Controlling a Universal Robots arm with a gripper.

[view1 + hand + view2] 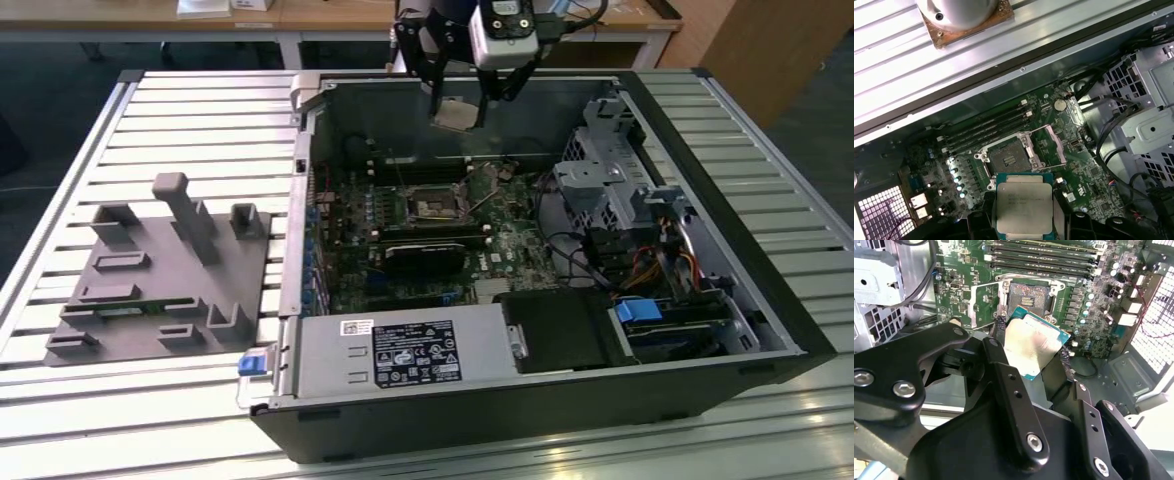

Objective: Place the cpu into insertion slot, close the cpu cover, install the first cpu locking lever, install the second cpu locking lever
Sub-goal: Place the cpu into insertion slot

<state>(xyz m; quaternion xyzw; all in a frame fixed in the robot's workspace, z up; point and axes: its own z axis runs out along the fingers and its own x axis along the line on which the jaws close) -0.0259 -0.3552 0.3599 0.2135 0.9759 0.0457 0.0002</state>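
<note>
Pinching the cpu (1031, 347) by two opposite edges, the hand (459, 110) holds the chip in the air over the open computer case (534, 415), and we see its black fingers (999, 326) pressed against the chip's sides with the pale metal face turned toward the wrist cameras. In the exterior view the cpu hangs slightly tilted near the far wall of the case, raised clear of the board and apart from everything below it. Under it, in both wrist views, we find the insertion slot (1009, 159), a small black square with a thin metal rim, lying uncovered on the green motherboard (1079, 175). Just beside the slot the cpu cover (1057, 144) is swung open, its silver frame standing off to one side so that the board shows through its cut-out. We make out the long memory slots (984, 125) running along the far side of the socket. Farther out, on the exterior view's right, sits the metal drive cage (601, 170), and the grey power supply (400, 355) lies along the near wall of the case. The case itself rests on a slatted metal counter (200, 110), with a grey fixture (160, 270) of upright blocks on the exterior view's left, well apart from the hand.
</note>
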